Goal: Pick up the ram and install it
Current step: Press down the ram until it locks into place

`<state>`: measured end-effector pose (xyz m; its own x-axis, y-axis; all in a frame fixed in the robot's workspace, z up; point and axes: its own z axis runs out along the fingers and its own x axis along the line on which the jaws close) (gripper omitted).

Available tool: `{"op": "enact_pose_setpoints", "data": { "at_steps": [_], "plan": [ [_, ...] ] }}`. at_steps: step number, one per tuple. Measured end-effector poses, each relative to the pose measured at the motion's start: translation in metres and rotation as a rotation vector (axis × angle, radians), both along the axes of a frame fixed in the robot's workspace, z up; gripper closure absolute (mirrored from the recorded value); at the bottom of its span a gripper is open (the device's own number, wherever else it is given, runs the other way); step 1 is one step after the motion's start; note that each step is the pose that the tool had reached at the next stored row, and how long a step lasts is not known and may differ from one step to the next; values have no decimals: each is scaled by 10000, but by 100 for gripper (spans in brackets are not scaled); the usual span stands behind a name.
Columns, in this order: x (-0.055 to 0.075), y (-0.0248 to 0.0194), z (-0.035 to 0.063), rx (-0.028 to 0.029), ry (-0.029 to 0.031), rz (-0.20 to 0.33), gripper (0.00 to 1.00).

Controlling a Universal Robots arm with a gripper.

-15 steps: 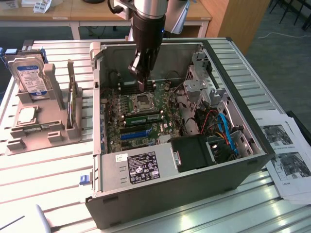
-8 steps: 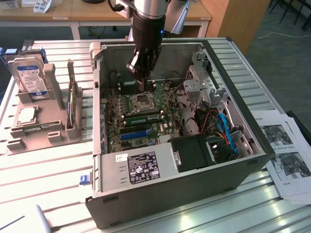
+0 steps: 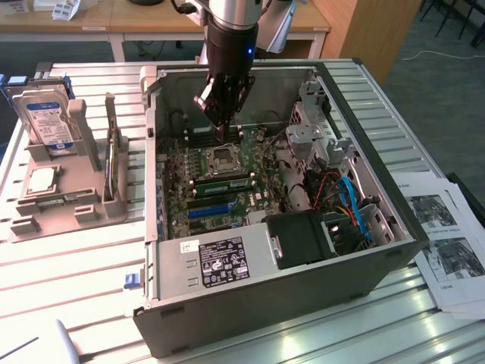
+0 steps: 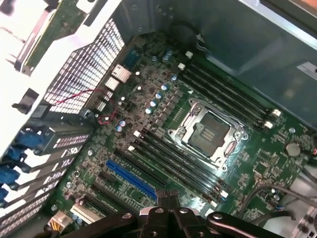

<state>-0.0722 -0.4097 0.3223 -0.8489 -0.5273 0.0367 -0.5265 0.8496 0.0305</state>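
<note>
Hanging over the motherboard [image 3: 173,173] inside the open computer case [image 3: 303,299], the gripper [image 3: 222,135] is seen with its fingers clenched together and nothing is gripped between them. In the wrist view the shut gripper [image 4: 166,196] is placed above the bank of black memory slots between the CPU socket [image 4: 208,134] and the blue slot [image 4: 131,178].

The ram [image 3: 229,183] is found on the motherboard, standing on edge in that bank of slots, between the CPU socket [image 3: 224,158] and the blue slot [image 3: 216,208]. Its long axis is laid parallel to the blue slot and to the case's near wall, one end pointed at the grilled rear wall on the exterior view's left, the other at the drive bays. Whether it is pressed fully home cannot be told.

Room above the ram is left open by the removed side panel. It is hemmed by the case's upright walls, by the power supply [image 3: 220,262] along the near edge, by the metal drive cage [image 3: 314,114] at the far corner and by a tangle of blue and red cables [image 3: 352,205] on the exterior view's right.

Beyond the case, at the worktop's [image 3: 76,265] edge on the exterior view's left, a grey rack [image 3: 68,205] is set, with a hard drive [image 3: 49,117] stood in it. Printed sheets [image 3: 447,243] are laid at the opposite edge.
</note>
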Motion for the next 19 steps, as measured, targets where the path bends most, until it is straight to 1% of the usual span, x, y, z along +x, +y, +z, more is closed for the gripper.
{"op": "enact_pose_setpoints", "data": {
  "at_steps": [19],
  "plan": [
    [0, 0, 0, 0, 0, -3456, 90]
  ]
}}
